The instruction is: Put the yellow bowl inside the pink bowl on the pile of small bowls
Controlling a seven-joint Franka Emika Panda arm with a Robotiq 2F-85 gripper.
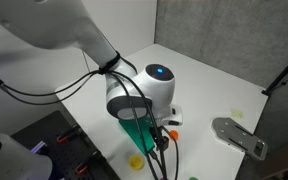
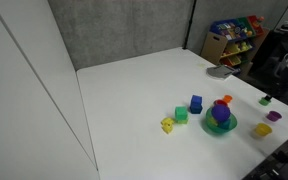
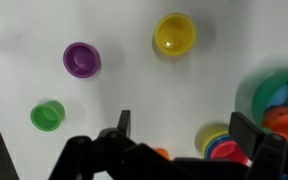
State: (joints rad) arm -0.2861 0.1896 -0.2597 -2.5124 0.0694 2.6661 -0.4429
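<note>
In the wrist view the yellow bowl [image 3: 174, 35] stands upright and alone on the white table, well beyond my fingertips. My gripper [image 3: 184, 135] is open and empty above the table. The pink bowl [image 3: 231, 152] sits on top of a small stack of blue and yellow-green bowls, just inside my right finger and partly hidden by it. That stack and the teal bowl [image 3: 284, 95], which holds more coloured pieces, make up the pile of small bowls. In an exterior view my gripper [image 1: 154, 135] hangs over the table. The yellow bowl also shows in an exterior view [image 2: 275, 116].
A purple bowl [image 3: 81, 58] and a green cup [image 3: 47, 115] stand left of the yellow bowl. A small orange piece [image 3: 162, 153] lies under the gripper body. A grey flat object [image 1: 239, 135] lies near the table edge. Blue, green and yellow blocks [image 2: 181, 115] stand beside the teal bowl.
</note>
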